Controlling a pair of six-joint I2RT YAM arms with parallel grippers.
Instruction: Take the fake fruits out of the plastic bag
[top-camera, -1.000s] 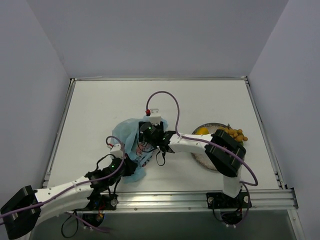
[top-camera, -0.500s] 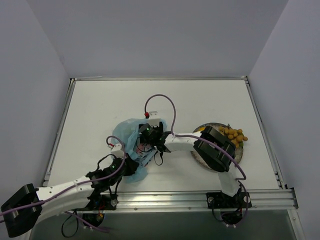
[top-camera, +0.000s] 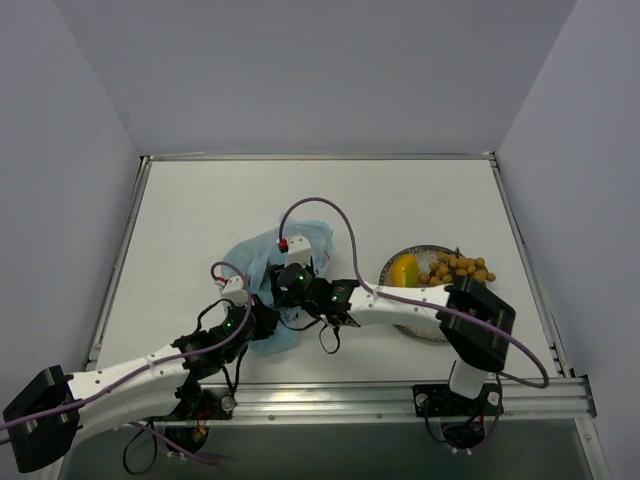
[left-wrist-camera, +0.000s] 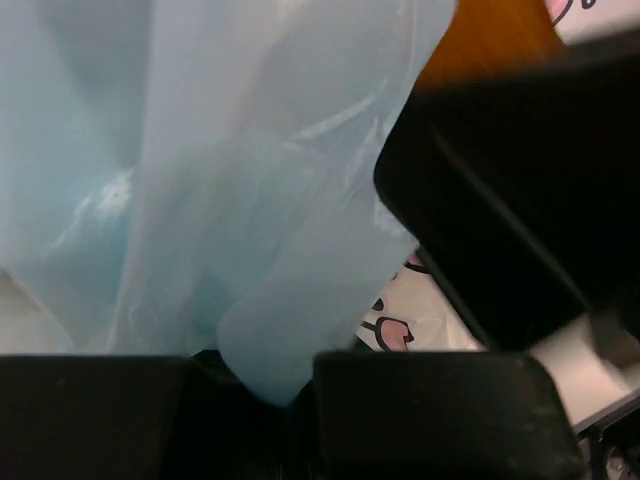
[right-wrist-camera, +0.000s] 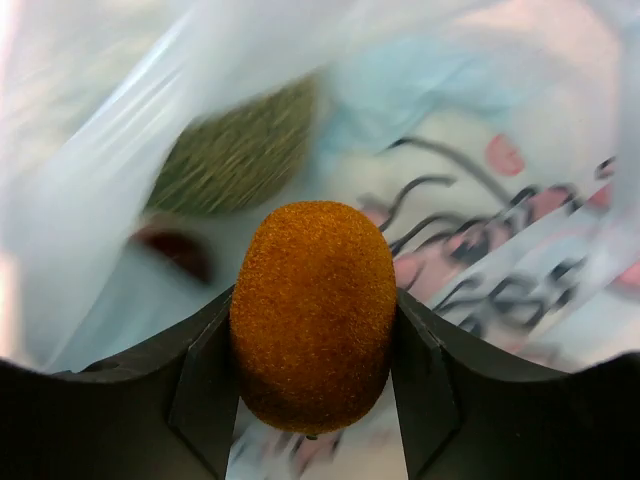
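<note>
My right gripper (right-wrist-camera: 313, 340) is shut on a small orange fuzzy fruit (right-wrist-camera: 313, 310) inside the plastic bag (right-wrist-camera: 500, 230). Behind it in the bag lie the green netted melon (right-wrist-camera: 240, 150) and a small dark red fruit (right-wrist-camera: 175, 248). From above, the crinkly light-blue plastic bag (top-camera: 252, 258) lies at the table's middle, with my right gripper (top-camera: 287, 287) reaching into it. At the bag's near side my left gripper (top-camera: 262, 320) is shut on the blue film (left-wrist-camera: 285, 350). A yellow-orange mango (top-camera: 404, 270) and a bunch of orange-tan balls (top-camera: 460, 268) rest on the plate.
The speckled grey plate (top-camera: 415, 252) stands right of the bag, partly under my right forearm (top-camera: 400, 300). In the left wrist view a black finger of the right gripper (left-wrist-camera: 500, 200) fills the right side. A metal rail (top-camera: 400, 395) runs along the near table edge.
The right jaws have narrowed onto the orange fruit. The right arm has shifted toward the near-left and its elbow has swung right, uncovering the mango. The left gripper still holds the bag.
</note>
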